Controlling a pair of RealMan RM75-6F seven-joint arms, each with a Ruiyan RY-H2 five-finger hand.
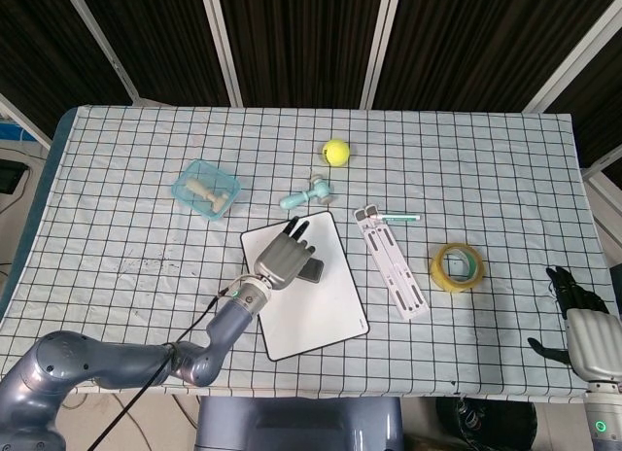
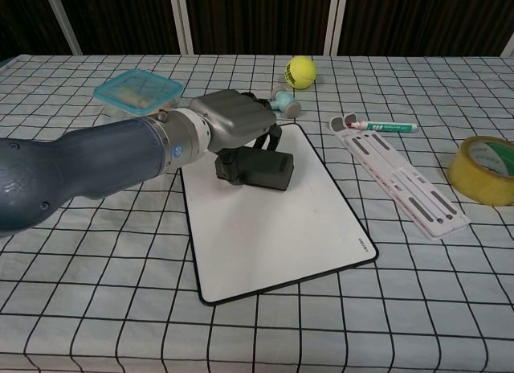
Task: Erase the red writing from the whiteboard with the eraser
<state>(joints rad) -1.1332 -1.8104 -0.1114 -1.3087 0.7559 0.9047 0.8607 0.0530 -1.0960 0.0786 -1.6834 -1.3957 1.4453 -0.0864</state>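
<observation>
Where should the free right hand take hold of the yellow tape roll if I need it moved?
Come from above: the tape roll lies flat on the table with its hole facing up. Pinch across the band, one finger inside the hole, thumb on the outer wall, probably on the side nearest the right hand.

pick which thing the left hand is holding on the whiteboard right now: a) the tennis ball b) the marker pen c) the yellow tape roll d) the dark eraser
d: the left hand grips the dark eraser, which rests on the whiteboard; the tape roll, tennis ball and marker pen all lie apart from it on the table.
</observation>
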